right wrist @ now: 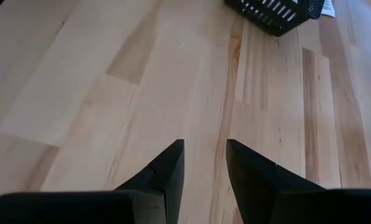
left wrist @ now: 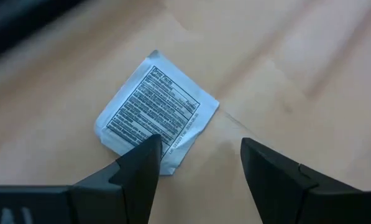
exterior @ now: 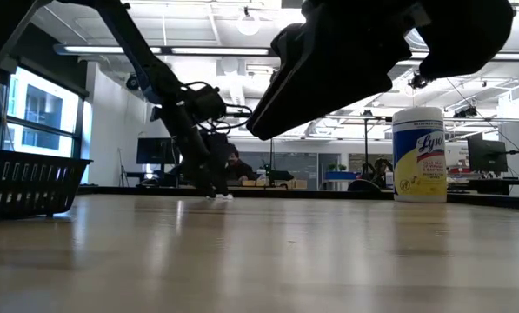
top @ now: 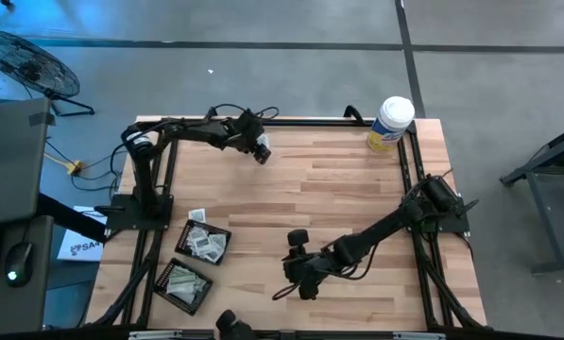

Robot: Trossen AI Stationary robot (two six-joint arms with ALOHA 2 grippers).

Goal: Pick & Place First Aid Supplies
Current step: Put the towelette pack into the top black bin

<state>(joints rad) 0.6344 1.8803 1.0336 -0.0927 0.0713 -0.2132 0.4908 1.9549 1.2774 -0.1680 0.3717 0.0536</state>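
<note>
The left hand (left wrist: 197, 168) hovers part open over a square packet (left wrist: 155, 112) lying flat on the far surface (top: 338, 189) (one finger overlaps its corner); the packet sits off-centre, toward that finger.

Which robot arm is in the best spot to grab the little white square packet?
The left one. Its open left pincer hovers right over the small white square printed packet on the wooden table. The right pincer is over bare wood near the front, far from it.
</note>
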